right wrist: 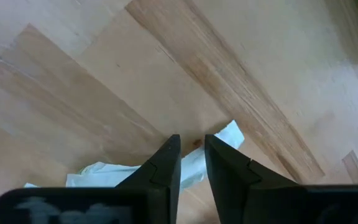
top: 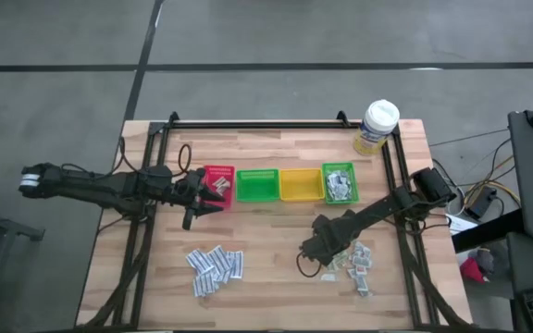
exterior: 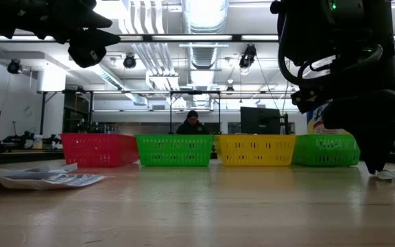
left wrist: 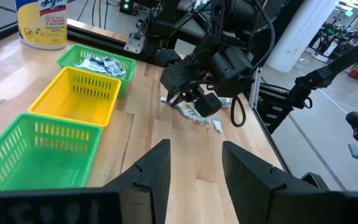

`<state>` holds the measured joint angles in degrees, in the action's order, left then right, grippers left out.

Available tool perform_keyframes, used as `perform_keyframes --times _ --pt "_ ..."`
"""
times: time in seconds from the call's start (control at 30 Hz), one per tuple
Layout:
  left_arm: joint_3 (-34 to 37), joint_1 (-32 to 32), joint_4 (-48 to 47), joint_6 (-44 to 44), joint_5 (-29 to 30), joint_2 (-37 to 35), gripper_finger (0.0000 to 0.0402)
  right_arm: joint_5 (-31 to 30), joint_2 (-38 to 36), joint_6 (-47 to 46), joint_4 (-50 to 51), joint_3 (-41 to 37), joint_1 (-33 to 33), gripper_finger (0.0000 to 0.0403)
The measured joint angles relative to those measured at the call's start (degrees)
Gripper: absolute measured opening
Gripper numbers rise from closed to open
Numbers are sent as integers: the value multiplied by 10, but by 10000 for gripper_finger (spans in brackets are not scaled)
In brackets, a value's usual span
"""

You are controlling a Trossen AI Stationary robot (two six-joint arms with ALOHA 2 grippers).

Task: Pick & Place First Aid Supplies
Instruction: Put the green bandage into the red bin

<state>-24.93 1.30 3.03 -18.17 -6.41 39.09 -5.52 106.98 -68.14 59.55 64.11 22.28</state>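
The right gripper [right wrist: 192,163] is down on the table near the front right corner, its fingers drawn nearly together around a pale green sachet [right wrist: 194,163] — probably pinching it, though the contact is hidden. The sachet looks light, thin and limp, so an edge pinch suits it. More sachets [top: 359,261] lie beside it; another pile [top: 216,264] sits front left. The left gripper [left wrist: 194,168] hovers with fingers spread by the red bin [top: 218,184]. Open wood lies between the piles — room to lift towards the bins.
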Motion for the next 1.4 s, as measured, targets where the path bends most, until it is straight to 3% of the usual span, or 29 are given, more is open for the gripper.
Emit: perform_keyframes --times 0.43,0.8,1.4 --pt "0 0 0 1 0 0 138 10 0 -9 -4 -10 0 55" --pt "0 0 0 2 0 0 138 10 0 10 -4 -12 -3 10" --pt "0 0 0 3 0 0 138 -31 -2 67 18 9 -15 8"
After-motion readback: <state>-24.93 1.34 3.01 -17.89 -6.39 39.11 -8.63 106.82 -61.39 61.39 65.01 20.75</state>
